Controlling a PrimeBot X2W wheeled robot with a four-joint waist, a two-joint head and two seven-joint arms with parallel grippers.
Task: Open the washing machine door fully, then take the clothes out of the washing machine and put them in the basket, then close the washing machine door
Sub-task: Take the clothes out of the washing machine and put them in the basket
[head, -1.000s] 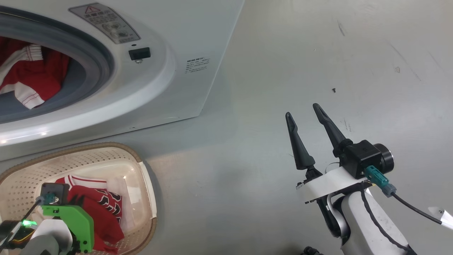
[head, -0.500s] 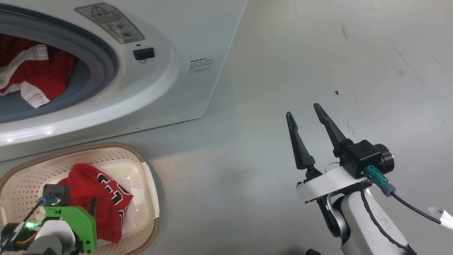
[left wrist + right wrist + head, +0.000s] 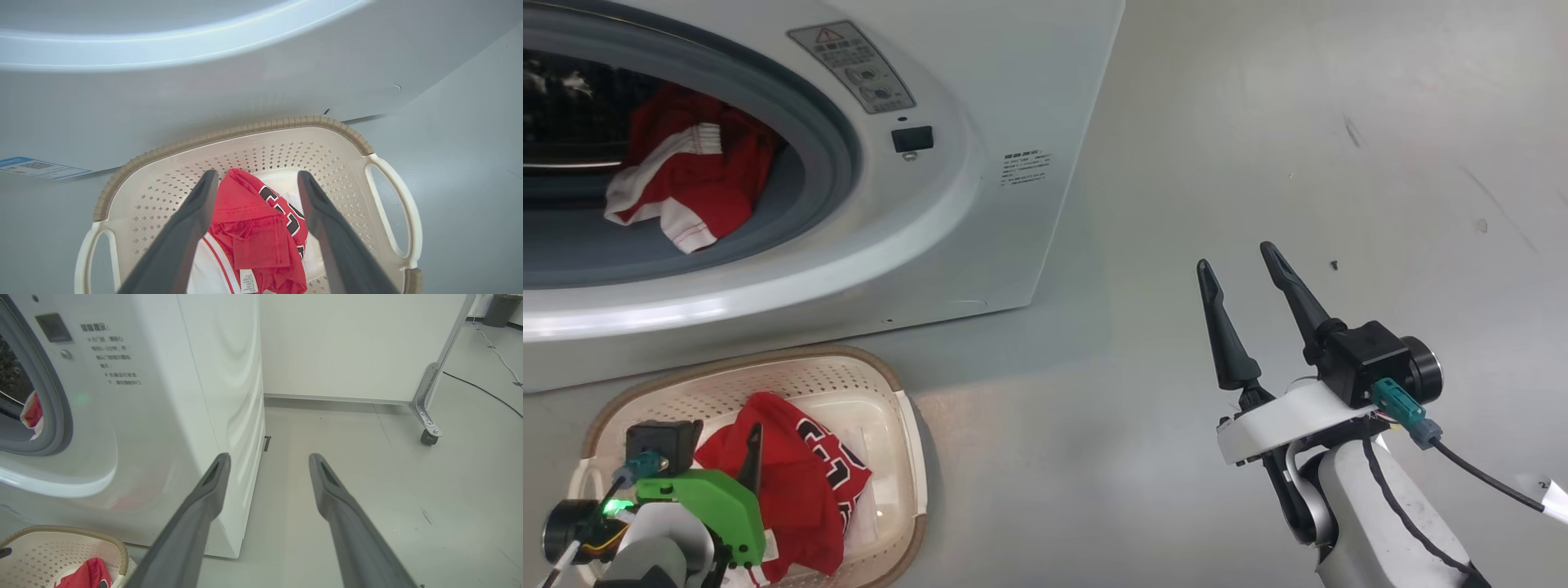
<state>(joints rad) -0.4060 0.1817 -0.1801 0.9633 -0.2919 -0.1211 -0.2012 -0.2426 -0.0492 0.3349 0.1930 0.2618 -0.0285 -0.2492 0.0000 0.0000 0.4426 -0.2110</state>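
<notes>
Left wrist view, basket: the cream basket [image 3: 245,130] with a brown woven-look rim sits on the floor [image 3: 1258,122] directly under the left tool [image 3: 255,175]. Its far rim is close against the foot of the washing machine [image 3: 1013,98].
Basket contents: a crumpled red jersey [image 3: 245,212] with dark numerals and white trim lies below and between the left tool's two fingers. A white tag shows at its near edge.
Left tool: released, fingers spread wide over the jersey, nothing pinched between them.
Drum: up and ahead of the left tool in the head view, the porthole stands open inside its grey gasket [image 3: 825,147]. A red garment [image 3: 686,180] with white trim is heaped at the front of the perforated drum [image 3: 572,98], and its lower edge reaches the gasket.
Right tool [image 3: 1235,256]: released and holding nothing, fingers apart above bare floor, well apart from the basket and off to the right of the machine's corner.
Machine front: a warning sticker [image 3: 862,65] and a small black latch socket [image 3: 912,139] sit beside the porthole, on the side nearer the right tool. A blue label [image 3: 36,167] is low on the front panel, left of the left tool.
In the way: the basket's far rim and the machine's lower front panel stand between the left tool and the porthole.
Right wrist view: the machine's white side wall rises just left of the right tool. Open grey floor lies ahead, then a white panel on a caster wheel [image 3: 427,437], with a dark cable [image 3: 482,392] on the floor further right.
</notes>
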